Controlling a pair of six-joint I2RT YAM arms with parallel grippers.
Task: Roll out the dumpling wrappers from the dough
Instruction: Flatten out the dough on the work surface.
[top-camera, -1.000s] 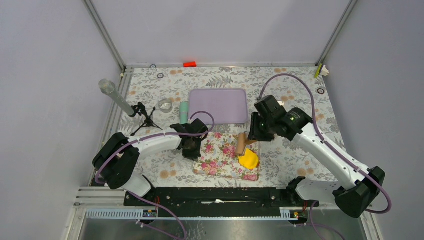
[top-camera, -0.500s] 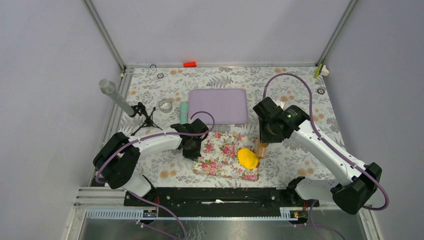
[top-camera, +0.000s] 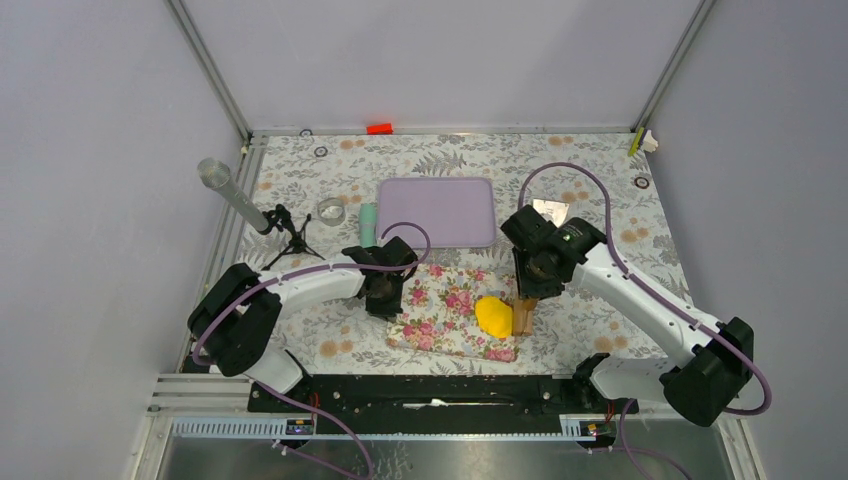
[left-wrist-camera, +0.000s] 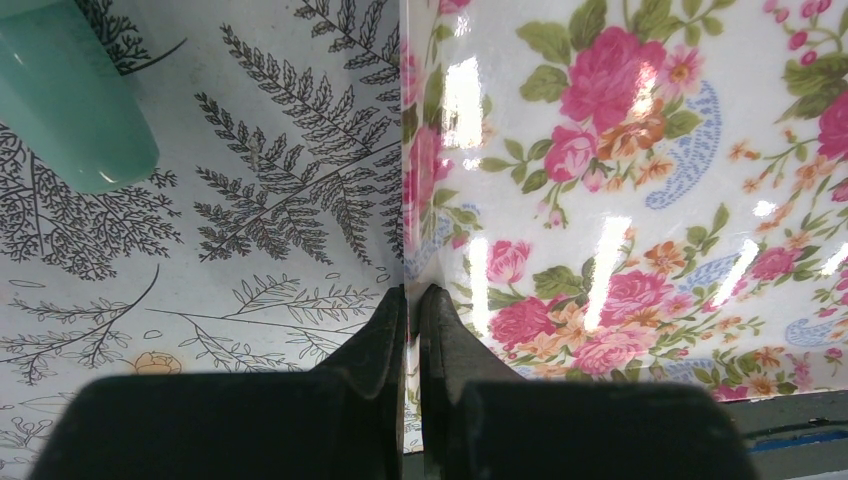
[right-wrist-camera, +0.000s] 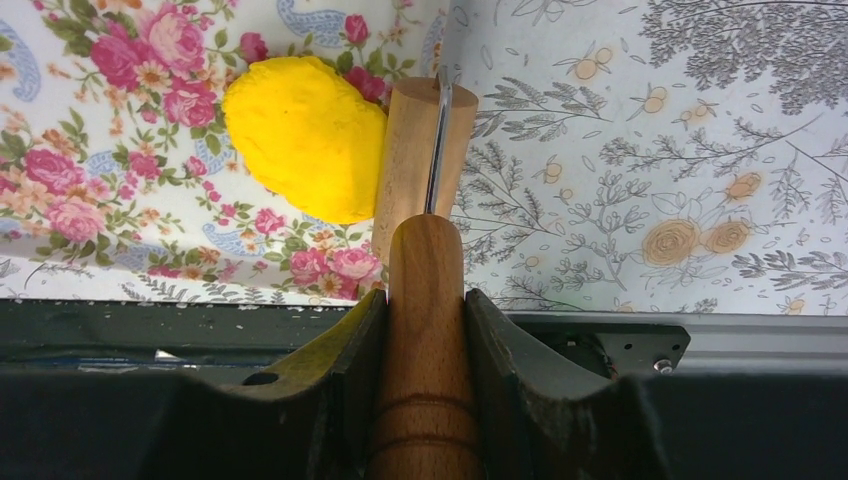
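Now the dough (top-camera: 494, 316) lies on the right part of the mat (top-camera: 440, 300), near its edge. The pin (top-camera: 522, 312), which a second ago lay at the dough's far left side, has swung round and touches its right flank. The dough is one thick, bright yellow lump, rounded and smooth. The right gripper (top-camera: 533, 283) is clamped on the pin's handle. The left gripper (left-wrist-camera: 412, 295), fingers pressed together, pinches the mat's left edge as before.
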